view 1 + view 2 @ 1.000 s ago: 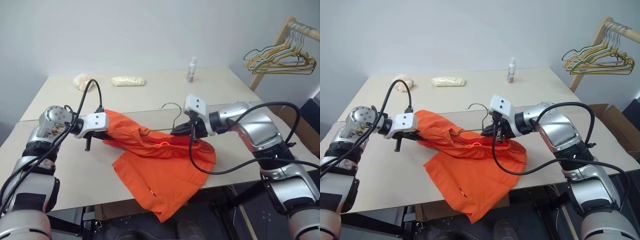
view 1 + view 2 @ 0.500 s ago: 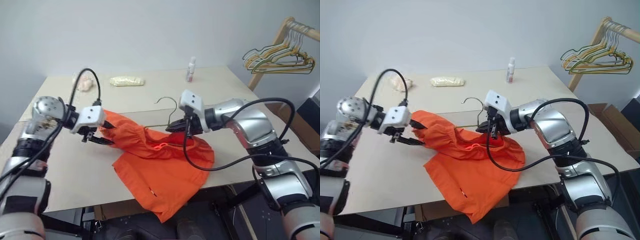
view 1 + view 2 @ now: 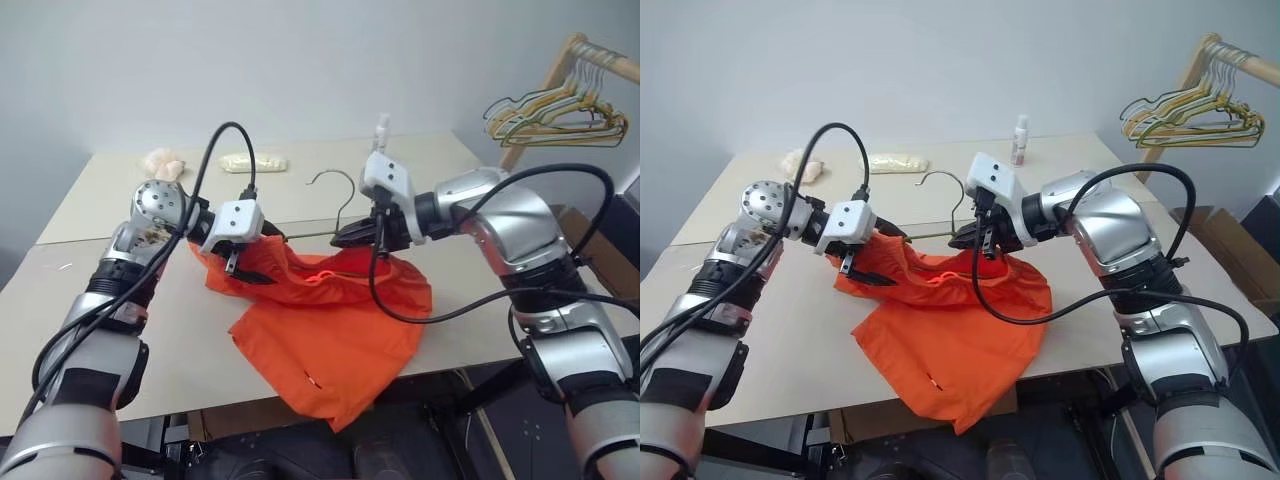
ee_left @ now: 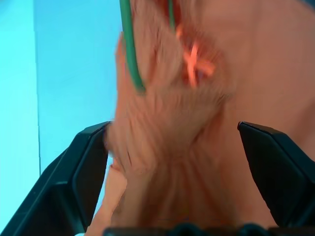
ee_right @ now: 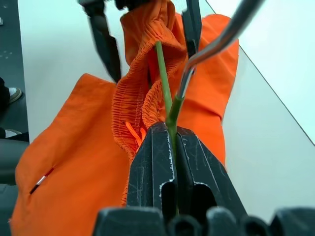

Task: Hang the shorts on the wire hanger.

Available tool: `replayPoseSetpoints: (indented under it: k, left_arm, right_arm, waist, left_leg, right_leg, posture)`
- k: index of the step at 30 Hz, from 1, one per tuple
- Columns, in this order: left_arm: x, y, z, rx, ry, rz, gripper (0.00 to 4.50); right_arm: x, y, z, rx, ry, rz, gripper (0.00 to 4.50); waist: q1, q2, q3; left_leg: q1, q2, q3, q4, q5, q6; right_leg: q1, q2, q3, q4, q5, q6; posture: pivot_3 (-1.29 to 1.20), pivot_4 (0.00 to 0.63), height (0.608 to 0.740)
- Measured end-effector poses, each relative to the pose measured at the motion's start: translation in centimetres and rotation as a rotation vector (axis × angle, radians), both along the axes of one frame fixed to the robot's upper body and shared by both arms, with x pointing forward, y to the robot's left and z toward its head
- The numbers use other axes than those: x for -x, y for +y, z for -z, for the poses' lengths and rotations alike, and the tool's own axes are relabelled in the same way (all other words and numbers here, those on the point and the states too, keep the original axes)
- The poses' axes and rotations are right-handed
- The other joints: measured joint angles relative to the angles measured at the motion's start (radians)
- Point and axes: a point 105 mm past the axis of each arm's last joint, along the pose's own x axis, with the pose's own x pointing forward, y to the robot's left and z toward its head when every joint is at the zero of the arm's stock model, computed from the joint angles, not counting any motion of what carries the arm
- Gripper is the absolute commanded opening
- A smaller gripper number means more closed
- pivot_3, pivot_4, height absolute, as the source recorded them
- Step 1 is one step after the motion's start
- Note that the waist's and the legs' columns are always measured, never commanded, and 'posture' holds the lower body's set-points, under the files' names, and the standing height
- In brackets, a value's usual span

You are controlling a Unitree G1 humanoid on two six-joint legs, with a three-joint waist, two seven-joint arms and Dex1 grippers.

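Observation:
The bright orange shorts (image 3: pixel 325 330) lie on the table, their gathered waistband (image 5: pixel 129 93) lifted off it. My right gripper (image 3: pixel 352 236) is shut on the wire hanger (image 5: pixel 163 69) just below its hook (image 3: pixel 941 177). One arm of the hanger runs into the raised waistband. My left gripper (image 3: pixel 240 264) is at the left end of the waistband. It is open, its fingers (image 4: pixel 81 167) standing wide on either side of the bunched fabric.
A wooden rack at the back right carries a bunch of yellow, green and dark hangers (image 3: pixel 560 115). A small white bottle (image 3: pixel 381 128) and two pale lumps (image 3: pixel 252 161) sit at the far side of the table (image 3: pixel 190 350). The shorts overhang its front edge.
My left gripper has opened, letting go of the waistband, and moved right and up toward the hanger. My right gripper has raised the hanger a little.

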Motion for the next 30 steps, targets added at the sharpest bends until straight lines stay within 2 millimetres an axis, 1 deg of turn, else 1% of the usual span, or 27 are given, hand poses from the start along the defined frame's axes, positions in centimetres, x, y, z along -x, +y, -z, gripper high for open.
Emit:
replayPoseSetpoints:
  k: [2, 3, 7, 8, 14, 15, 19, 22, 23, 24, 25, 26, 29, 30]
  left_arm:
    - [-0.4, 0.5, 0.4, -0.021, 0.006, -0.028, 4.03]
    - [-0.5, 0.5, 0.5, -0.019, 0.013, -0.032, 3.83]
    - [-0.6, 0.1, 0.7, -0.014, 0.019, -0.026, 2.55]
    - [-0.6, 0.0, 0.7, -0.009, 0.02, -0.026, 2.17]
    - [-0.7, -0.1, 0.2, 0.025, 0.016, -0.036, 0.16]
    - [-0.7, 0.0, 0.2, 0.031, 0.019, -0.041, 0.07]
    - [-0.6, 0.1, -0.1, 0.049, 0.031, -0.041, 0.07]
    - [-0.5, 0.1, -0.1, 0.052, 0.036, -0.042, 0.0]
    - [-0.5, 0.1, 0.0, 0.053, 0.04, -0.044, 0.0]
    - [-0.5, 0.2, 0.0, 0.056, 0.047, -0.05, 0.0]
    - [-0.5, 0.2, 0.0, 0.058, 0.051, -0.053, 0.0]
    - [-0.5, 0.3, -0.1, 0.061, 0.051, -0.055, 0.0]
    - [-0.6, 0.4, -0.2, 0.077, 0.051, -0.069, 0.0]
    - [-0.6, 0.5, -0.1, 0.076, 0.057, -0.074, 0.0]
  right_arm:
    - [0.0, -0.2, -0.3, -0.001, -0.008, 0.002, 0.0]
    - [0.0, -0.4, -0.4, -0.001, -0.01, 0.004, 0.0]
    - [0.2, -0.3, -0.5, -0.002, -0.015, -0.002, 0.0]
    - [0.2, -0.3, -0.5, -0.002, -0.016, -0.002, 0.0]
    - [0.3, -0.2, -0.7, -0.006, -0.021, 0.0, 0.0]
    - [0.4, -0.2, -0.7, -0.007, -0.023, -0.006, 0.0]
    - [0.6, -0.1, -0.9, -0.013, -0.041, -0.011, 0.0]
    - [0.6, -0.3, -0.5, -0.012, -0.053, 0.0, 0.79]
    - [0.6, -0.6, -0.4, -0.005, -0.057, 0.013, 1.18]
    - [0.4, -1.0, -0.5, 0.001, -0.064, 0.034, 1.46]
    - [0.2, -1.5, -0.7, -0.001, -0.073, 0.056, 1.9]
    - [0.0, -2.2, -1.2, -0.01, -0.087, 0.087, 2.18]
    - [-0.3, -5.0, -2.9, -0.047, -0.125, 0.18, 3.31]
    - [-0.1, -6.0, -3.3, -0.053, -0.135, 0.208, 3.57]
  waist:
    - [-0.009, 0.0, 0.0]
    - [-0.011, 0.0, 0.0]
    - [-0.011, 0.0, 0.0]
    - [-0.011, 0.0, 0.0]
    - [-0.011, 0.0, 0.0]
    - [-0.011, 0.0, 0.0]
    - [-0.011, 0.0, 0.0]
    - [-0.01, 0.0, 0.0]
    - [-0.01, 0.0, 0.0]
    - [-0.01, 0.0, 0.0]
    - [-0.01, 0.0, 0.0]
    - [-0.009, 0.0, 0.0]
    - [-0.005, 0.0, 0.0]
    - [-0.005, 0.0, 0.0]
  left_leg:
    - [0.0, 0.001, 0.0, 0.0, 0.0, 0.0]
    - [0.0, 0.001, 0.0, 0.0, 0.0, 0.0]
    - [0.0, 0.002, 0.0, 0.0, 0.0, 0.0]
    - [0.0, 0.002, 0.0, 0.0, 0.0, 0.0]
    - [0.0, 0.002, 0.0, 0.0, 0.0, 0.0]
    - [0.0, 0.002, 0.0, 0.0, 0.0, 0.0]
    - [0.0, 0.002, 0.0, 0.0, 0.0, 0.0]
    - [0.0, 0.002, 0.0, 0.0, 0.0, 0.0]
    - [-0.001, 0.002, 0.0, 0.0, 0.0, 0.0]
    - [-0.001, 0.002, 0.0, 0.0, 0.0, 0.0]
    - [-0.001, 0.002, 0.0, 0.0, 0.0, 0.0]
    - [-0.001, 0.002, 0.0, 0.0, 0.0, 0.0]
    - [-0.001, 0.002, -0.001, 0.0, 0.0, 0.0]
    - [-0.001, 0.002, -0.001, 0.0, 0.0, 0.0]
  right_leg:
    - [0.0, 0.0, 0.0, 0.0, 0.0, 0.0]
    - [0.0, 0.0, 0.0, 0.0, 0.0, 0.0]
    - [0.0, 0.0, 0.0, 0.0, 0.0, 0.0]
    - [0.0, 0.0, 0.0, 0.0, 0.0, 0.0]
    - [0.0, 0.0, 0.0, 0.0, 0.0, 0.0]
    - [0.0, 0.0, 0.0, 0.0, 0.0, 0.0]
    - [0.0, 0.0, 0.0, 0.0, 0.0, 0.0]
    - [0.0, 0.0, 0.0, 0.0, 0.0, 0.0]
    - [0.0, -0.001, 0.0, 0.0, 0.0, 0.0]
    - [0.0, -0.001, 0.0, 0.0, 0.0, 0.0]
    - [0.0, -0.001, 0.0, 0.0, 0.0, 0.0]
    - [0.0, -0.001, 0.0, 0.0, 0.0, 0.0]
    - [0.0, -0.001, 0.0, 0.0, 0.0, 0.0]
    - [0.0, -0.001, 0.0, 0.0, 0.0, 0.0]
  posture:
    - [-0.21, 0.0, 0.74]
    - [-0.21, 0.0, 0.74]
    - [-0.21, 0.0, 0.74]
    - [-0.21, 0.0, 0.74]
    - [-0.21, 0.0, 0.74]
    - [-0.21, 0.0, 0.74]
    - [-0.22, 0.0, 0.74]
    - [-0.23, 0.0, 0.74]
    - [-0.23, 0.0, 0.74]
    - [-0.23, 0.0, 0.74]
    - [-0.23, 0.0, 0.74]
    - [-0.23, 0.0, 0.74]
    - [-0.23, 0.0, 0.74]
    - [-0.23, 0.0, 0.74]
